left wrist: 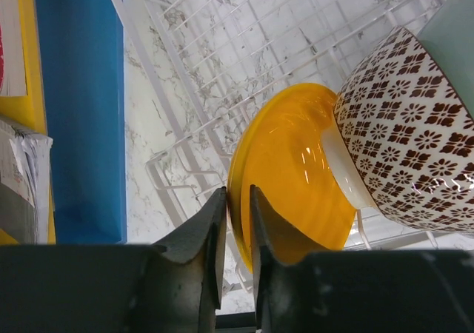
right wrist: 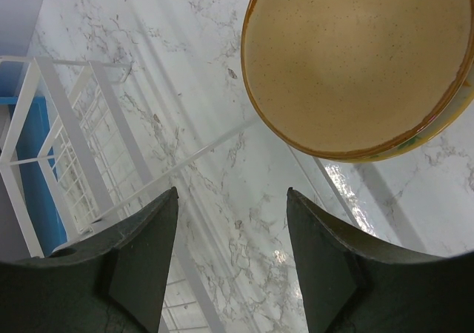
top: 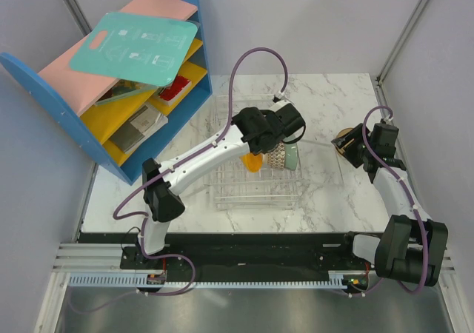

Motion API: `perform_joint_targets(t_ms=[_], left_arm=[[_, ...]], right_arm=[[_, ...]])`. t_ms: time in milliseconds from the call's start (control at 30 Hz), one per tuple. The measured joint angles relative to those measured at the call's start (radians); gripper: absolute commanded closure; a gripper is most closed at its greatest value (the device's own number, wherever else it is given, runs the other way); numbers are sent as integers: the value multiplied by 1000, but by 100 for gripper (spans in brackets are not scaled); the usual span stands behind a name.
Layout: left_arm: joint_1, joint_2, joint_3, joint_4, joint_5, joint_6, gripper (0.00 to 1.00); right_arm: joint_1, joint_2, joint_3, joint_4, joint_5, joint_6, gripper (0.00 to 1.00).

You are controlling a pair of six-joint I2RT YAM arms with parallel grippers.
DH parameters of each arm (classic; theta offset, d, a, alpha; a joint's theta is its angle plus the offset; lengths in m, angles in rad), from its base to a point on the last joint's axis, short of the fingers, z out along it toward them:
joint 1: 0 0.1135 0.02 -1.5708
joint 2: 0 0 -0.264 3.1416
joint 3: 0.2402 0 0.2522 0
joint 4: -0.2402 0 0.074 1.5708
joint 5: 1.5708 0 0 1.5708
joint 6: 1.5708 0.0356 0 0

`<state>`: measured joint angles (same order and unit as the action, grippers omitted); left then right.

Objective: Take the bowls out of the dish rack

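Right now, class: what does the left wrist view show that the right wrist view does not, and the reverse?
Left wrist only: the orange bowl, the left gripper astride its rim, and a brown-patterned bowl. Right wrist only: a tan bowl on the table beyond the open right gripper. Both: the dish rack and marble table.

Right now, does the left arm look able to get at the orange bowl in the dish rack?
Probably yes: the left gripper straddles the rim of the orange bowl; the patterned bowl lies beyond, not between.
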<state>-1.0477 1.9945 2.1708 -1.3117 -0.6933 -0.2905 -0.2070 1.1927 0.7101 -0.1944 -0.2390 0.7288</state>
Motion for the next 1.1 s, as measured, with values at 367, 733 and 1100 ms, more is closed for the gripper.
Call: perform_joint_targets(t_ms=[367, 733, 1100], left_arm=[[5, 0, -79, 0, -39, -6, 98], [14, 20, 7, -10, -113, 32, 98], [85, 26, 42, -3, -204, 44, 98]], right_arm=[[0, 0, 0, 0, 0, 0, 32], [0, 0, 6, 0, -21, 9, 32], [0, 0, 14, 0, -27, 9, 32]])
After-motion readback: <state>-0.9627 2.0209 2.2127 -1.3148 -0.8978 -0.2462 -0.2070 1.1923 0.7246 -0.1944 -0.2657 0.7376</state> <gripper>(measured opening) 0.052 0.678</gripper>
